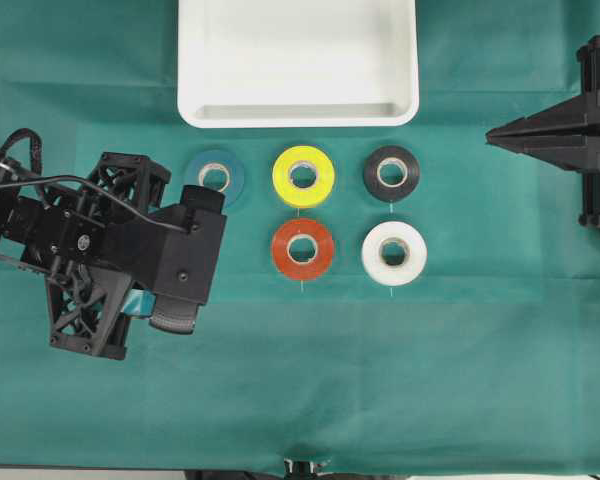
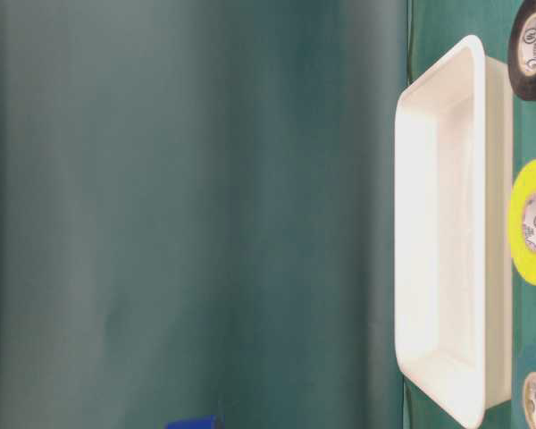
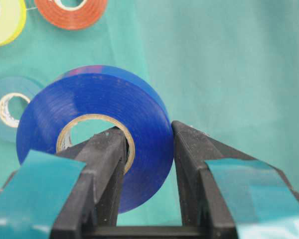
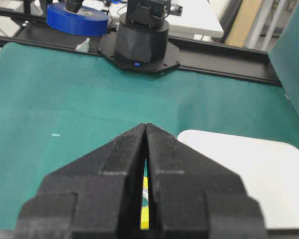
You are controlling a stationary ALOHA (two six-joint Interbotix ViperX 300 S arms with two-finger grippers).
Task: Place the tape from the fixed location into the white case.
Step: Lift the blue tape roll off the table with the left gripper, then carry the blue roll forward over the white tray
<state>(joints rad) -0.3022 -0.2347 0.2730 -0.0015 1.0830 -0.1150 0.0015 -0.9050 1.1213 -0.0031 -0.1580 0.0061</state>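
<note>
The tape [image 3: 97,132] is clamped through its wall by the left gripper [image 3: 148,149], lifted off the cloth (overhead, the arm hides it). The right gripper [image 4: 146,149], jaws together, hangs right of the white case [image 1: 298,112].

Left gripper [image 3: 148,149] clamped blue tape [image 3: 97,107] through its wall, one finger [image 3: 107,164] inside core; teal roll [image 3: 10,107] beyond.

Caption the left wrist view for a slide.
Left gripper clamps the bright royal-blue tape roll through its cardboard core, above green cloth.
</note>
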